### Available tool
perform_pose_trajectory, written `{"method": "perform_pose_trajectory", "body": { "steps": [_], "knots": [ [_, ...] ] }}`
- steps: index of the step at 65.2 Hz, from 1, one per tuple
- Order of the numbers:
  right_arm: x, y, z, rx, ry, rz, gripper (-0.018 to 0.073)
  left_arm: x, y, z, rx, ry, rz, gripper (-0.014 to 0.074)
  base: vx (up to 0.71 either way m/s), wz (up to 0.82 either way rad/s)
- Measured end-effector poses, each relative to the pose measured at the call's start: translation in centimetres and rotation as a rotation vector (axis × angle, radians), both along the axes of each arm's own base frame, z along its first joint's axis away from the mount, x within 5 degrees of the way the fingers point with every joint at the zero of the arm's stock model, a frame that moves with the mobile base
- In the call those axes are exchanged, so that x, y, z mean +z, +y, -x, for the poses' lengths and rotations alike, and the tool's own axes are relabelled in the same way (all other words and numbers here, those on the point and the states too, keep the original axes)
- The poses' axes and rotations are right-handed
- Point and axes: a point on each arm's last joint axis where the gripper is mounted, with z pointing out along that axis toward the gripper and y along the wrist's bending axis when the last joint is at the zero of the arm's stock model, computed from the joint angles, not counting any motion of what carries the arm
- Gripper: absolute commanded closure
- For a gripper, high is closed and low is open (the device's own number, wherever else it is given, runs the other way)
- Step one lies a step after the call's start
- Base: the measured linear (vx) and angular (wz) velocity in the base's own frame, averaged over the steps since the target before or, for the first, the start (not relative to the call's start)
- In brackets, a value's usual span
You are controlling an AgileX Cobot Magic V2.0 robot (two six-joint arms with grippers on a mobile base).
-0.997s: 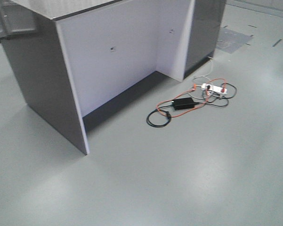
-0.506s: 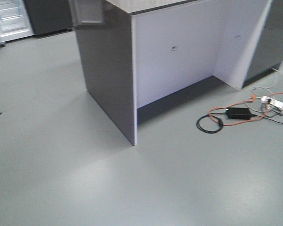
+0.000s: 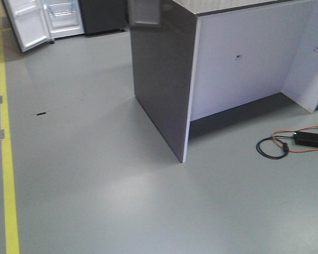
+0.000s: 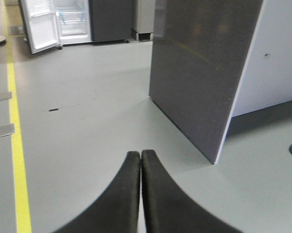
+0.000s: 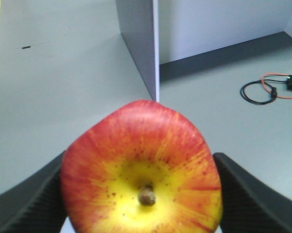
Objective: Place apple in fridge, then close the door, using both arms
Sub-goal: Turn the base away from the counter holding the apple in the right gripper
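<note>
The red and yellow apple (image 5: 136, 136) fills the right wrist view, stem end toward the camera. My right gripper (image 5: 141, 162) is shut on it, one black finger on each side. My left gripper (image 4: 140, 155) is shut and empty, its fingertips pressed together above the floor. The fridge (image 3: 63, 16) stands far off at the top left with its white interior showing. Its door (image 3: 26, 24) hangs open to the left. The fridge (image 4: 73, 19) and the open door (image 4: 39, 26) also show in the left wrist view.
A low grey-and-white counter unit (image 3: 164, 79) stands between me and the right side. A black adapter with coiled cables (image 3: 285, 145) lies on the floor at the right. A yellow floor line (image 3: 8, 174) runs along the left.
The front view has swung left. The counter and cables have slid to the right of the frame, and the open fridge and yellow line have come into view at the left.
</note>
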Motion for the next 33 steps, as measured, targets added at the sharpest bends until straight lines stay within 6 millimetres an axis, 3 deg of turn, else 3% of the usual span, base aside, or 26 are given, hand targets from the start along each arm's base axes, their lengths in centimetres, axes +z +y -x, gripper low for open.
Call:
{"method": "perform_pose_trajectory", "body": {
  "steps": [33],
  "knots": [
    [0.00, 0.00, 0.00, 0.000, 0.000, 0.000, 0.0474, 0.00, 0.00, 0.00, 0.000, 0.000, 0.000, 0.0601, -0.01, 0.35]
  ]
}}
